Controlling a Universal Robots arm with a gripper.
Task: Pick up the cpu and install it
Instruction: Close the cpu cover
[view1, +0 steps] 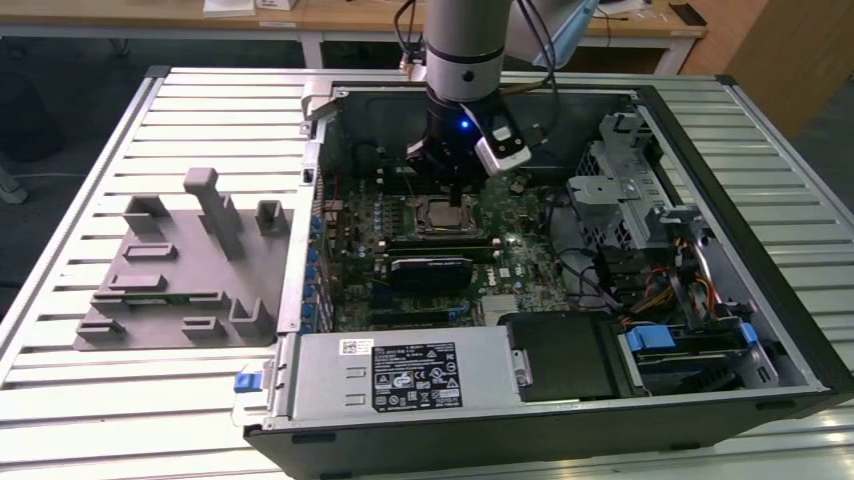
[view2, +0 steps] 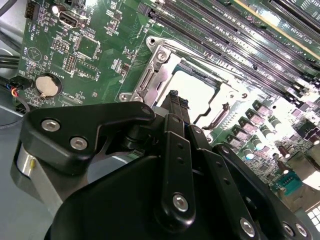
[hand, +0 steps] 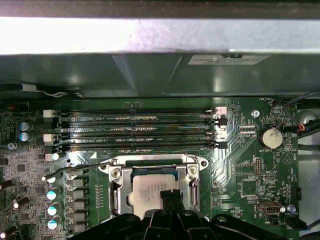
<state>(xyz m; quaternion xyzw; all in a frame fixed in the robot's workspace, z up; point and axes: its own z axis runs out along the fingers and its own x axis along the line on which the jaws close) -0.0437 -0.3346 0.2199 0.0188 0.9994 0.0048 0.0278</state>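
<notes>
First wrist view: the gripper (hand: 171, 194) stands clenched, empty, over the cpu (hand: 145, 192) in its socket (hand: 116, 192) — probably light, stiff, fragile; grip by opposite edges.

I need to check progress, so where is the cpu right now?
In the first wrist view the cpu lies flat inside the metal socket frame on the motherboard, beside the memory slots, with the gripper over it.

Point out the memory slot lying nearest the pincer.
The slot bordering the socket frame, where the pincer hangs; the other three sit farther toward the case wall.
</notes>
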